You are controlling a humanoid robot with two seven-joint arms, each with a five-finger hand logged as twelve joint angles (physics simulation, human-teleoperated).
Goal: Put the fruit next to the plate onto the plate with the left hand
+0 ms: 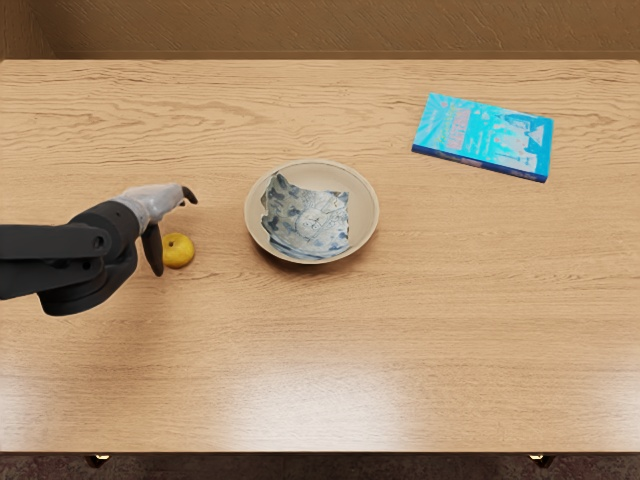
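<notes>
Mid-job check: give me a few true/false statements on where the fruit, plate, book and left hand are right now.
1. The fruit lies on the plate. False: it lies on the table, left of the plate.
2. The left hand is right beside the fruit. True.
3. The book lies right of the plate, farther back. True.
4. The right arm reaches for the book. False: no right arm is in view.

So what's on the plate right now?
Only its blue-and-white pattern; the plate holds nothing yet. The yellow fruit sits on the table left of it, its left edge hidden by the left hand.
</notes>
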